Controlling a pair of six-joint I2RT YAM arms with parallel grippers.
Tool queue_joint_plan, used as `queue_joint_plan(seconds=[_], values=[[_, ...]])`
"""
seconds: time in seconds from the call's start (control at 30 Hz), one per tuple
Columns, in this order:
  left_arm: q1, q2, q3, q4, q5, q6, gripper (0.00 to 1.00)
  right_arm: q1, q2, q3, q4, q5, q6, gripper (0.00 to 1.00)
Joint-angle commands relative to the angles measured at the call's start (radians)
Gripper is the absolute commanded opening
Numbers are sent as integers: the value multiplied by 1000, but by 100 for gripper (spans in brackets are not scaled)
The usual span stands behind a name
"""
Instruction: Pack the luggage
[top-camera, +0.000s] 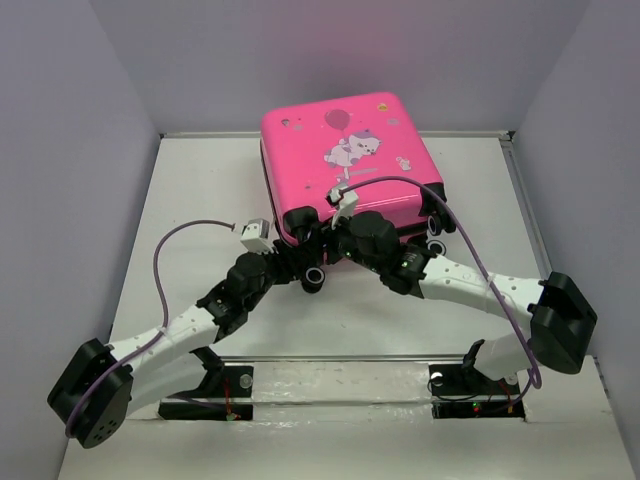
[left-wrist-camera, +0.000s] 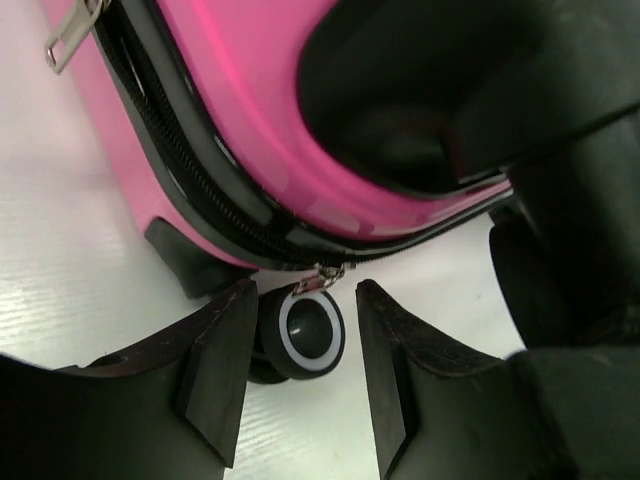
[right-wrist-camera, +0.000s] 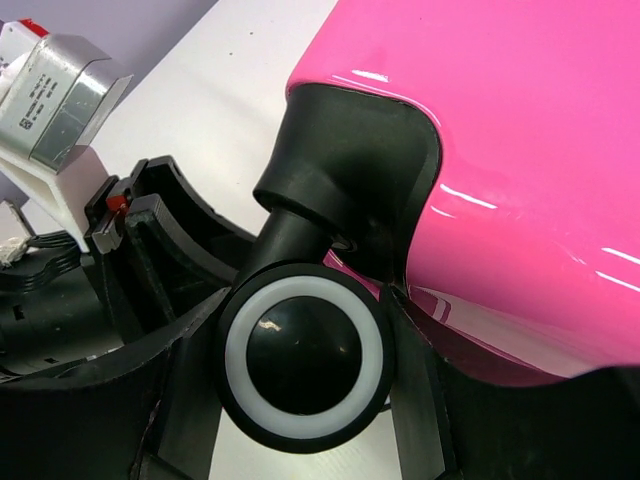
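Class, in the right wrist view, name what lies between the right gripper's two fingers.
One black, white-ringed wheel of the luggage fills the gap between the right gripper's fingers, shown in the right wrist view.

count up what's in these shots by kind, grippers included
luggage: 1
grippers: 2 (left gripper, right gripper)
total: 3
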Motion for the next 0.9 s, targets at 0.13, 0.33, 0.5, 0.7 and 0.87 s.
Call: queue_joint_plan(seconds=[0.13, 0.33, 0.5, 0.7, 0.87], values=[[-16, 92, 78, 185, -111, 48, 46, -11, -8, 13, 154, -33, 47, 7], [-42, 147, 103, 210, -131, 21, 30, 20, 12, 5, 168, -34, 53, 7], [-43, 129, 103, 198, -178, 5, 16, 29, 7, -18, 191, -33, 68, 7], [-43, 118, 117, 144, -227, 3, 6, 29, -26, -55, 192, -11, 77, 7], [-42, 72, 112, 6, -325, 3, 6, 29, -94, -102, 133, 62, 73, 7]])
